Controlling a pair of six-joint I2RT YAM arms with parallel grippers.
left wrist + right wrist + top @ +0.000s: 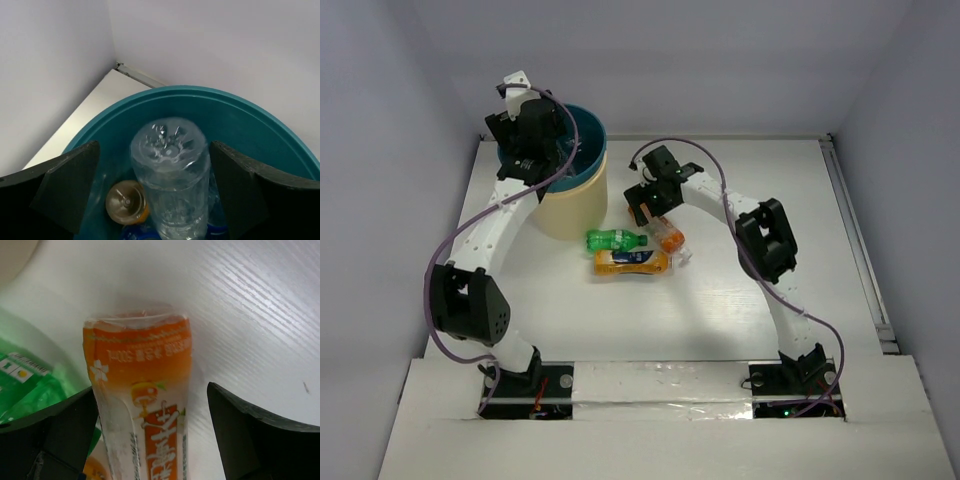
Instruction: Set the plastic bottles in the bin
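**Print: hardly any legible**

Orange-label bottle (137, 405): small white print on the orange band, upside down in right wrist view, too blurred to read. Big white non-Latin chars below, cut off. Green bottle (30, 390): barcode patch, digits unreadable.

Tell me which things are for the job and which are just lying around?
For the job: bin, clear bottle, green bottle, dark-labelled orange bottle, orange-labelled bottle.
Just there: purple cables, tape strip.
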